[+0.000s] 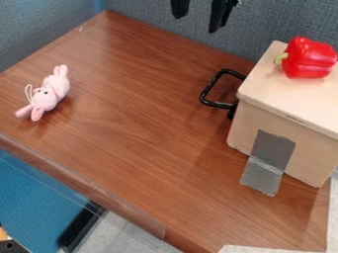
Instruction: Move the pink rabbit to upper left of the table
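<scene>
1. Nearest to me, a strip of grey tape (269, 160) goes from the side of the wooden box (290, 136) down onto the tabletop (145, 128). I suppose it is there so that the box cannot slide.

2. The pink rabbit (51, 93) lies on the left part of the tabletop, between the near edge and the left edge. Its ears point to the near edge and its legs to the far left corner. Nothing is holding it, so I judge it is free to be picked up.

3. On the side of the box which faces the rabbit, a black handle (210, 90) sticks out, well apart from the rabbit. I think it has no role in this task.

4. The red pepper (309, 58) rests on top of the box, where it should not disturb my path.

5. Farthest, near the far edge, the gripper (195, 24) hangs with its fingers (220, 16) spread apart and nothing between them. This suits the first step, the grasp; then I must carry the rabbit toward the far left corner.
</scene>
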Motion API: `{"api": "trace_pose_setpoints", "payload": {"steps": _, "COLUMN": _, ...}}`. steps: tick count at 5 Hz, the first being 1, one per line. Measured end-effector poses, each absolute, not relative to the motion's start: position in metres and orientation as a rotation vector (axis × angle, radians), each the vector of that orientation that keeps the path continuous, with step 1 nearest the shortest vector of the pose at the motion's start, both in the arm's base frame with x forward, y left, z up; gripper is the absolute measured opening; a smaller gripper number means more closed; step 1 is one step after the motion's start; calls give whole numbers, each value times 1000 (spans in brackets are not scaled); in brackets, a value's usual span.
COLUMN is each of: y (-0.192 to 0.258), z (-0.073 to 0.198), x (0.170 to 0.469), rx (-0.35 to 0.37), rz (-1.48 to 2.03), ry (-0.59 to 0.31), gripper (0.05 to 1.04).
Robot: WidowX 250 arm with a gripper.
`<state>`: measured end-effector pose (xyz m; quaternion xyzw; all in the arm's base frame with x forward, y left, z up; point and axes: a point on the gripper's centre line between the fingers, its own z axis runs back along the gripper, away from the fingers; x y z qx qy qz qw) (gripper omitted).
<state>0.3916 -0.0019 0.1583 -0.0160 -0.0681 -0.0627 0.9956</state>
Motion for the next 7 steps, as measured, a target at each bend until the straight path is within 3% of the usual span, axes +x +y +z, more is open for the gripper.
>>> {"api": "trace_pose_setpoints", "payload": {"steps": 2, "y": 21, "z": 125, "x": 380, "rx": -19, "rz": -100, "ry": -53, "gripper": 1000}}
{"api": "trace_pose_setpoints", "payload": {"steps": 4, "y": 95, "z": 123, "x": 335, "rx": 87, "rz": -2, "ry": -89, "gripper": 1000}}
{"api": "trace_pose_setpoints", "payload": {"steps": 5, "y": 130, "z": 99, "x": 309, "rx": 109, "rz": 72, "ry": -107, "gripper": 1000}}
{"api": "trace_pose_setpoints", "payload": {"steps": 6, "y": 153, "z": 93, "x": 301, "rx": 138, "rz": 114, "ry": -124, "gripper": 1000}}
{"api": "trace_pose_setpoints", "payload": {"steps": 7, "y": 176, "z": 85, "x": 292, "rx": 115, "rz": 151, "ry": -130, "gripper": 1000}}
